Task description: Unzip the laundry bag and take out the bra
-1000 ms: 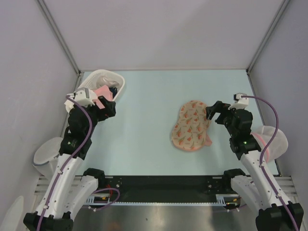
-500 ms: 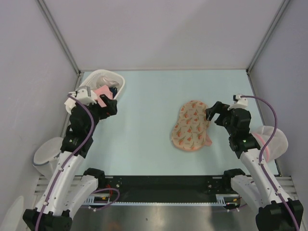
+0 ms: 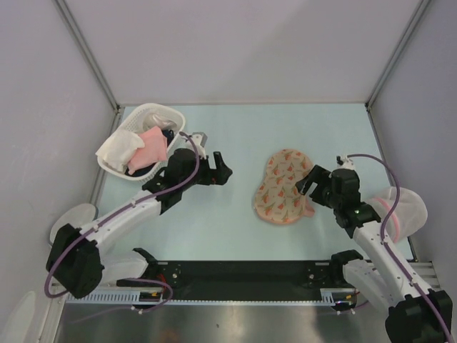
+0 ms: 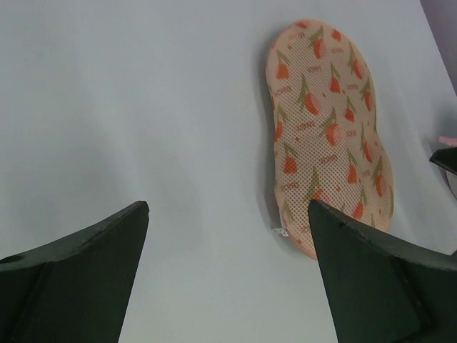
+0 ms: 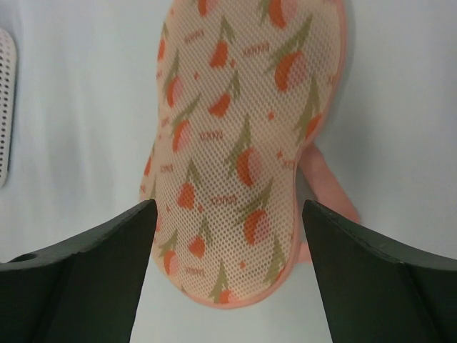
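Right of table centre: laundry bag (image 3: 283, 187) laid flat, both claws empty

The bag's long axis is run near-to-far. The right gripper (image 3: 305, 180) is held wide open at its right edge, with nothing gripped. The left gripper (image 3: 222, 166), also spread and empty, is held well left of the bag, with table (image 3: 243, 128) showing between. A white basket (image 3: 170, 113) is seen far-left.

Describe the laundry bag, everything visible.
The laundry bag is a flat, peanut-shaped mesh pouch, beige-pink with orange-red tulip print and pink edging, lying on the table right of centre. It looks closed; a pink strip pokes out at its right edge. The open right gripper hovers there; nothing grips it.
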`<state>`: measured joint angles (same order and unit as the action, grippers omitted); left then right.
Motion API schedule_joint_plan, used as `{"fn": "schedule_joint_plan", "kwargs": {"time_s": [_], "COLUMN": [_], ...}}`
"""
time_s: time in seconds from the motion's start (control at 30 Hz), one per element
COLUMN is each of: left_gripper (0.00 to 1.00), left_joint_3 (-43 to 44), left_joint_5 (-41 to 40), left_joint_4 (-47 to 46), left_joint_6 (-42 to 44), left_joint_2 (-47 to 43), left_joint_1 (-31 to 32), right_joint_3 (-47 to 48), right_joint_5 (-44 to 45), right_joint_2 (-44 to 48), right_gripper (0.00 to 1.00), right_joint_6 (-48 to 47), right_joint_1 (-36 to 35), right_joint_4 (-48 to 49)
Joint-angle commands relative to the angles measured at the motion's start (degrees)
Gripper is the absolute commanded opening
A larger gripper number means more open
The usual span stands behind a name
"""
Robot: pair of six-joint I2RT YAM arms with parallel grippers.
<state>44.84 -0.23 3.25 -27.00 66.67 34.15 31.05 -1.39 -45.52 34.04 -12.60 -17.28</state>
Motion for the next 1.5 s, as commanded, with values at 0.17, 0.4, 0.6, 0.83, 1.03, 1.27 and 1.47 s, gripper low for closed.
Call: {"fn": "schedule_joint_plan", "kwargs": {"time_s": [0.17,0.4,0.6,0.83,1.03,1.27,1.47], "left_gripper": [1.0,1.0,1.0,1.0,1.0,1.0,1.0], "left_joint_3": [1.75,1.3,0.95,0.6,-0.19,-1.15,-2.91], "left_joint_5": [9.81,9.64,8.14,7.44,6.74,3.84,1.2], "left_joint_4": [-11.77,-11.77,-10.63,-9.4,-9.14,-6.85,-3.69], "left_joint_6": [-4.46,-4.2,-4.02,-3.41,-3.06,-1.65,-0.07], "left_joint_2": [8.29,8.91,8.3,7.6,7.07,4.96,1.45], "left_joint_1": [2.5,2.59,2.5,2.5,2.5,2.41,1.45], "right_joint_3": [-2.57,-3.98,-3.71,-4.24,-5.74,-5.3,-1.61], "right_joint_5": [5.95,8.51,10.7,12.46,11.5,5.8,-3.26], "right_joint_2": [-4.4,-8.18,-12.31,-12.67,-13.19,-17.23,-24.87], "right_gripper": [0.81,0.73,0.64,0.63,0.55,0.13,0.03], "right_joint_6": [10.15,13.24,13.24,15.0,14.92,7.98,-3.43], "right_joint_1": [-8.83,-12.09,-13.06,-14.9,-15.0,-15.7,-18.33], "right_joint_4": [-6.1,-4.7,-4.17,-5.4,-1.89,6.45,16.39]}}
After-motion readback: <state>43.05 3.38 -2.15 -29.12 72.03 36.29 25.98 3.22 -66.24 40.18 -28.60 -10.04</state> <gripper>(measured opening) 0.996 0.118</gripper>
